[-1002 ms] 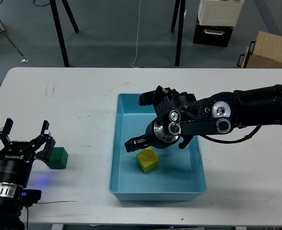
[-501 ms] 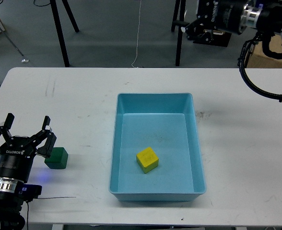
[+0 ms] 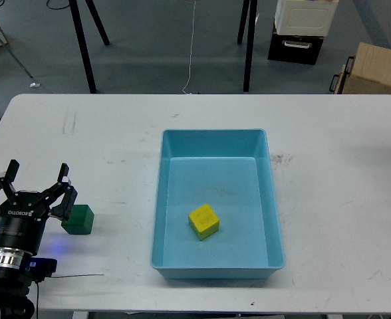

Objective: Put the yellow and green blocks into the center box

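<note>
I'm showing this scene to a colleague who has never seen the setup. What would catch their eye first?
Most likely the light blue tray in the middle of the white table, with the bright yellow block lying inside it toward the near end. Next, the left gripper at the near left corner, fingers spread, with the dark green block on the table just beside it, outside the tray.

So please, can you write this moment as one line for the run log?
small yellow cube: inside light blue plastic tray | small dark green cube: on white table, beside left gripper, open | right gripper: out of view
</note>
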Tool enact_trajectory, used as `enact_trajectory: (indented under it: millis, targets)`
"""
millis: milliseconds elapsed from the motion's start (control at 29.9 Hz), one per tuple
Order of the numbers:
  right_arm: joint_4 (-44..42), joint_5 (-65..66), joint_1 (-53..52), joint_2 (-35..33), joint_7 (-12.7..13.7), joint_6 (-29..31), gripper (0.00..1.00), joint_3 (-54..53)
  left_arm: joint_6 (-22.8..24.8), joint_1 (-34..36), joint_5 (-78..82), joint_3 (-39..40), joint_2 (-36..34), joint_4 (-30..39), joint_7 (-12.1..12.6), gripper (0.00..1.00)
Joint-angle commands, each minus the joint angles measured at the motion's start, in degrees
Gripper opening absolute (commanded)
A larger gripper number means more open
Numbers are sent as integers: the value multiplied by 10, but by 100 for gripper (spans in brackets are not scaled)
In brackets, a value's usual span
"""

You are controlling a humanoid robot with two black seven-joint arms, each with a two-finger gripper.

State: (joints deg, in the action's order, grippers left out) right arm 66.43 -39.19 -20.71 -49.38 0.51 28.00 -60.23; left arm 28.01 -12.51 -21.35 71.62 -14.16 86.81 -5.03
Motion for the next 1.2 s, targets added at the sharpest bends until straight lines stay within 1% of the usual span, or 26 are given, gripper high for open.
enact_trajectory:
  millis: [0,67,134,234,334,434,568,735,869,969,1069,1169]
  targets:
    - [116,-6,194,6,-3,0,99,-103,0,2,-1,2,-1,2,-2,100]
    - [170,-6,269,31,-6,0,99,-138,0,1,-1,5,-3,6,-2,100]
    - [210,-1,320,68,-6,0,99,-161,0,1,-2,8,-4,6,-3,100]
    - [217,9,349,103,-5,0,99,-174,0,-1,-2,6,-4,7,-3,100]
    - [181,49,347,105,-5,0,99,-176,0,-3,-2,2,-3,7,-2,100]
    - [163,73,341,107,-7,0,99,-182,0,-4,-1,0,0,9,-2,100]
    - [152,81,339,111,-6,0,99,-194,0,-3,-1,0,-3,14,-1,100]
    - [143,154,336,104,-4,0,99,-208,0,0,-1,0,-4,14,1,100]
    - [135,155,321,115,-4,0,99,-237,0,2,-1,1,-3,13,-2,100]
    - [135,157,285,155,-3,0,100,-229,0,7,0,0,-3,8,-1,100]
    - [137,159,248,233,-2,0,100,-216,0,16,0,1,-3,7,-2,100]
    - [138,157,249,252,-5,0,100,-222,0,16,-1,6,-5,7,-2,100]
